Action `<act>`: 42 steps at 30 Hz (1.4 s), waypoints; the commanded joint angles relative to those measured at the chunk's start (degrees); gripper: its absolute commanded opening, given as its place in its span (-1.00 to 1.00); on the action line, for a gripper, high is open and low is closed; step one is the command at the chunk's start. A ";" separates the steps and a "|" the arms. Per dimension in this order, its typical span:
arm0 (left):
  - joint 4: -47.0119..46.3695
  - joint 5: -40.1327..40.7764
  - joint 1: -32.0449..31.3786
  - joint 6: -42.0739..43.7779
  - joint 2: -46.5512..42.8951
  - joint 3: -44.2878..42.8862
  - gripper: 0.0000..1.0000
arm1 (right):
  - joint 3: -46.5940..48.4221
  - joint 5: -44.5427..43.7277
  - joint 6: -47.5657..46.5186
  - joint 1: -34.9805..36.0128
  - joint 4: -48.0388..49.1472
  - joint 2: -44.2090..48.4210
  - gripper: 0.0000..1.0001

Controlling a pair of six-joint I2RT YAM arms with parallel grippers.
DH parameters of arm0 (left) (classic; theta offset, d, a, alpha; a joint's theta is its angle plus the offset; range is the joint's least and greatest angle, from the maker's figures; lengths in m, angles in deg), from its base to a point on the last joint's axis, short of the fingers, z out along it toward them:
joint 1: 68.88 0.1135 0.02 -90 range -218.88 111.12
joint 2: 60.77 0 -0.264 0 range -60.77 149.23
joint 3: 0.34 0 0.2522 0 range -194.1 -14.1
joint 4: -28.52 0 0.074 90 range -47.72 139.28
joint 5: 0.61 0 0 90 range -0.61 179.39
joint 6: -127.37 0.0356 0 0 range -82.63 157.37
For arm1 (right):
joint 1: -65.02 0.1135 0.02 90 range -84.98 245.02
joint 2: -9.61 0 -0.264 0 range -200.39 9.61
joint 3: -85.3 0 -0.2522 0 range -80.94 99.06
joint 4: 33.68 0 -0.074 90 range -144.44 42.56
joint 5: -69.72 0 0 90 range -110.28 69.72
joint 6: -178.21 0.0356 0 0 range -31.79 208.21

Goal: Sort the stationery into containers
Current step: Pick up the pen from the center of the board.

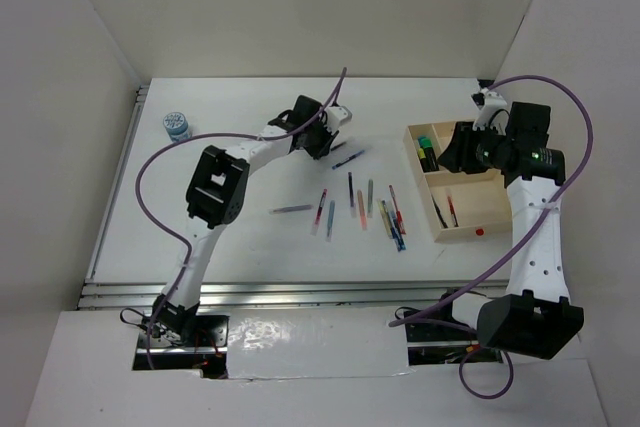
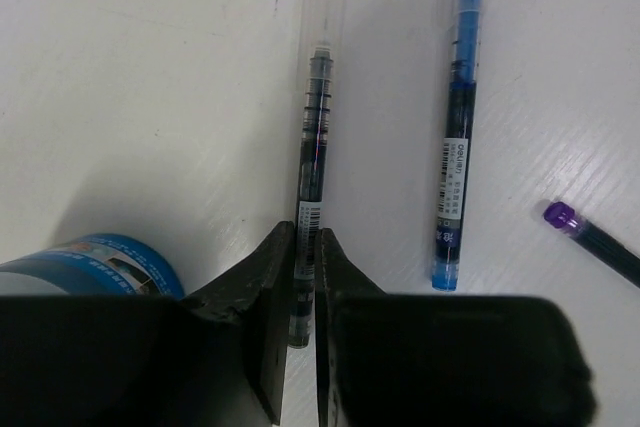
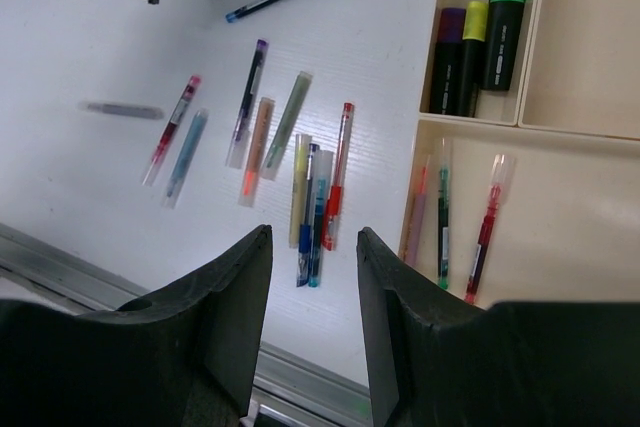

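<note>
My left gripper (image 2: pixel 304 232) is shut on the lower end of a black pen (image 2: pixel 316 137) that lies on the white table. In the top view this gripper (image 1: pixel 322 135) is at the back middle. Just to its right lies a blue pen (image 2: pixel 455 147), and a purple-tipped pen (image 2: pixel 592 239) beyond that. Several loose pens (image 1: pixel 360 202) lie mid-table. The wooden tray (image 1: pixel 455 235) stands at the right and holds highlighters (image 3: pixel 480 27) in one compartment and three pens (image 3: pixel 445 212) in another. Over it hovers my right gripper (image 3: pixel 313 247), open with nothing between its fingers.
A round blue pot (image 1: pixel 177 125) stands at the back left. White walls close the table at the back and sides. A metal rail (image 1: pixel 250 292) runs along the near edge.
</note>
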 commanded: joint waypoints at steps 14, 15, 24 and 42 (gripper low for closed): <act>7.35 3.60 -1.23 -0.89 -2.12 1.70 -1.00 | 3.26 1.14 2.11 4.39 0.20 0.89 -0.09; 8.40 5.09 -1.59 -0.62 -1.77 1.25 -1.00 | 3.26 1.06 2.29 4.66 0.37 1.06 -0.09; 3.51 5.03 -1.94 -5.53 -10.62 12.48 -1.00 | 3.71 2.28 4.74 6.51 2.82 2.47 0.00; -41.35 -27.23 9.04 -61.45 -48.68 43.22 -1.00 | -3.15 15.90 38.99 19.95 36.74 0.28 0.20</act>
